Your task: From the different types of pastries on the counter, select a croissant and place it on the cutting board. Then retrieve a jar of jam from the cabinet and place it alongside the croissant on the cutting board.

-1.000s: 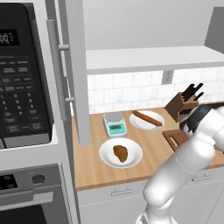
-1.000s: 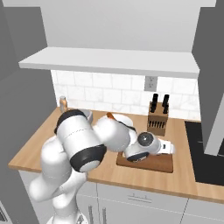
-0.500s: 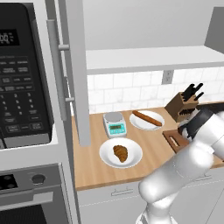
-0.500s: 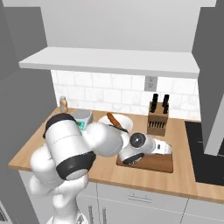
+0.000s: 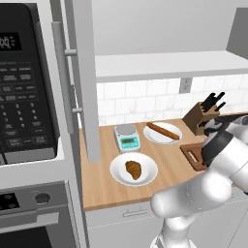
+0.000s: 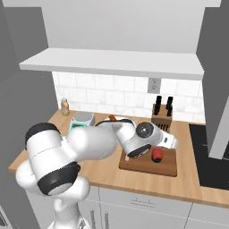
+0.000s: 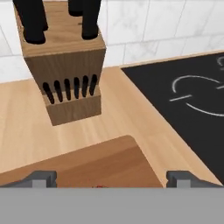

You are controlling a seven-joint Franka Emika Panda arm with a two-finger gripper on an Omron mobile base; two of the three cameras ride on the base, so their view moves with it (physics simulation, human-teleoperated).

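Two things matter now: the jar of jam (image 6: 157, 154) and the croissant (image 5: 134, 169); the little red jar sits on the cutting board (image 6: 134, 164), just beside the gripper (image 6: 166, 141), while the croissant lies on a round white plate (image 5: 118, 170) on the counter (image 5: 169, 167), well apart from the board.

In the hand view the two finger tips (image 7: 41, 178) stand wide apart with nothing between them, so the fingers are let go and hold nothing; a tiny bit of red peeks up at the bottom edge, which I think is the jar's top; the knife block (image 7: 65, 70) stands just past the board, and the black stove top (image 7: 192, 109) lies off to one side.

I think the jar is set down and the hand is moving off it; to do this well, the hand should go straight up first, not sideways, so a finger does not tip the jar; it should stay away from the knife block too; the croissant is not on the board, so that part looks not done; the long bread stick (image 5: 163, 130) on the other plate should be left alone.
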